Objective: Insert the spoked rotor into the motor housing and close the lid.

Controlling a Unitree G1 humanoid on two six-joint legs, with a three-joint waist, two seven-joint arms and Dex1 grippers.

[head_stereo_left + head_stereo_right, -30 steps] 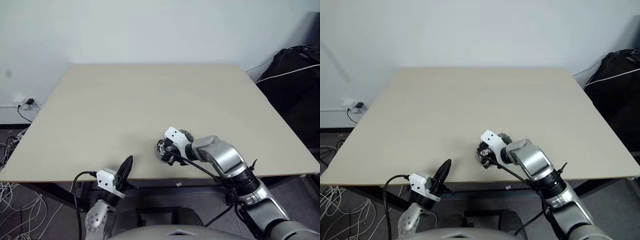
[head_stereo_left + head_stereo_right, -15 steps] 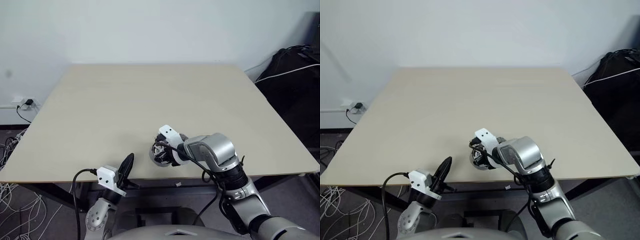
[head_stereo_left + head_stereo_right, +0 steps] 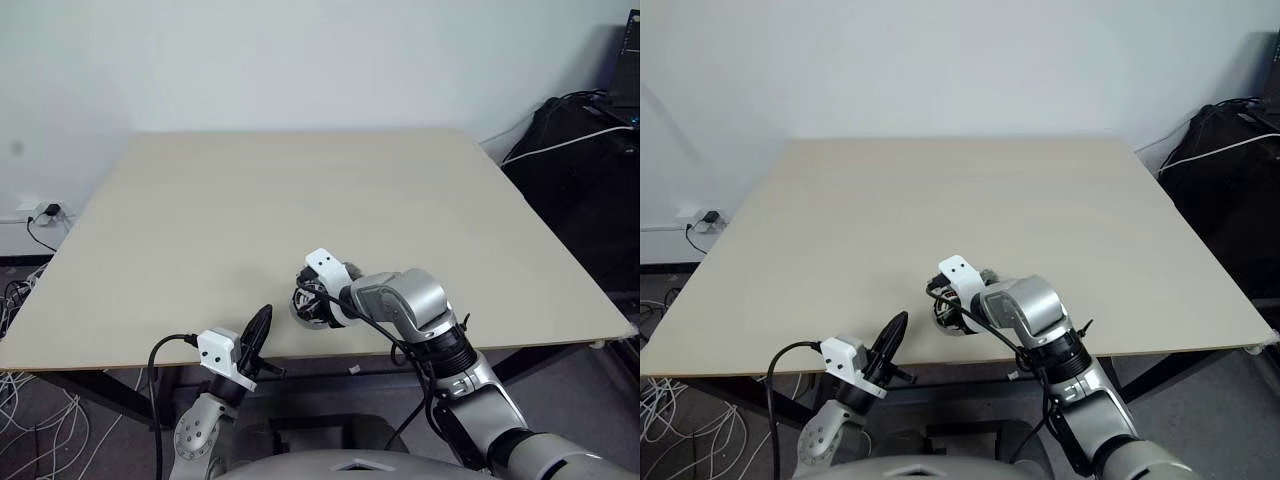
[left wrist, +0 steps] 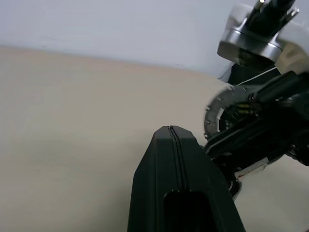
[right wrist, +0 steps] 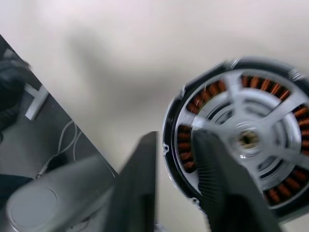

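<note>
Sitting near the front edge of the table (image 3: 300, 190), the motor (image 5: 241, 145) has the right claw (image 5: 176, 183) straddling its rim, fingers apparently parted, while the left claw (image 4: 171, 145) hovers pressed shut beside it.

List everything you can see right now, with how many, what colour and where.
Table: one, beige, filling the middle of the scene.
Motor housing: one, black rim with silver spoked rotor and orange windings, near the table's front edge.
Dark bag: one, black, beyond the table's right side.
Cables: several, white and black, on the floor at left.
Wall socket: one, white, low on the left wall.
Left gripper: one, black, shut, just past the table's front edge.
Right gripper: one, black, one finger across the motor housing.
</note>
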